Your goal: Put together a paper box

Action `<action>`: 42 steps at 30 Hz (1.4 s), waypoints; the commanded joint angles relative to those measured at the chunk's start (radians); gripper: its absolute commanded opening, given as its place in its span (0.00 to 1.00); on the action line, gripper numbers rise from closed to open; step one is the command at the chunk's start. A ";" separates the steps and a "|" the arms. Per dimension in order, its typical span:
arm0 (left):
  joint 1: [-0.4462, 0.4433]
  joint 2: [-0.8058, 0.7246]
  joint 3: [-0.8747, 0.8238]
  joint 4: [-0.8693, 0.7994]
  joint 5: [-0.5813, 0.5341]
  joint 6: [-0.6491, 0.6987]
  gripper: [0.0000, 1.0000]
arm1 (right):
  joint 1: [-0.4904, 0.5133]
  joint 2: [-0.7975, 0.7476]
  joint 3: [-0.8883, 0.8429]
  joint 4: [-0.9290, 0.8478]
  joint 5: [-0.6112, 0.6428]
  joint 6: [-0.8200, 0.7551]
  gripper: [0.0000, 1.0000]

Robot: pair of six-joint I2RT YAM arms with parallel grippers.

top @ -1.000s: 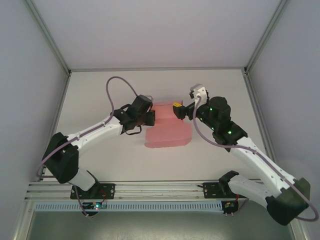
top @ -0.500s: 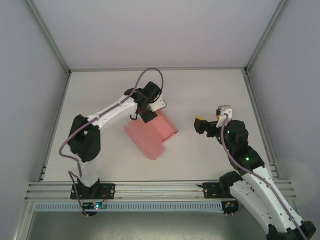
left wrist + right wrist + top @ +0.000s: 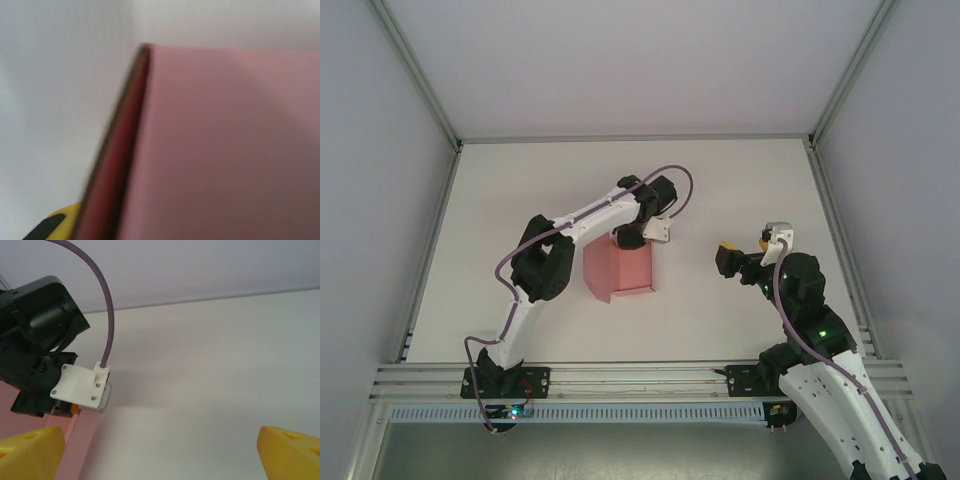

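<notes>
While the right gripper [image 3: 160,452] gapes empty, the paper box [image 3: 620,272] hides how the left gripper [image 3: 629,240] stands.

paper box [image 3: 620,272] | pink card, partly folded, one edge turned up | lying mid table [image 3: 510,180]

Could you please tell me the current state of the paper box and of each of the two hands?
paper box: lying on the table, folded along at least one edge; how far it is assembled is unclear.
left hand: at the box's far edge, card close against one finger; open or shut is unclear.
right hand: open, empty, off to the side of the box.
</notes>
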 commanded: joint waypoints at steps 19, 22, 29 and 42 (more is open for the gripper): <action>-0.011 0.063 0.132 0.047 0.097 0.074 0.54 | -0.028 0.022 -0.013 -0.042 -0.046 0.015 0.98; -0.006 0.121 0.196 0.006 0.085 0.087 0.51 | -0.030 0.018 -0.011 -0.050 -0.046 0.014 0.98; 0.019 0.135 0.158 -0.019 0.138 0.103 0.38 | -0.032 -0.001 -0.004 -0.072 -0.040 0.006 0.98; 0.037 0.156 0.102 0.079 0.108 0.038 0.00 | -0.037 0.014 -0.019 -0.072 -0.014 0.023 0.98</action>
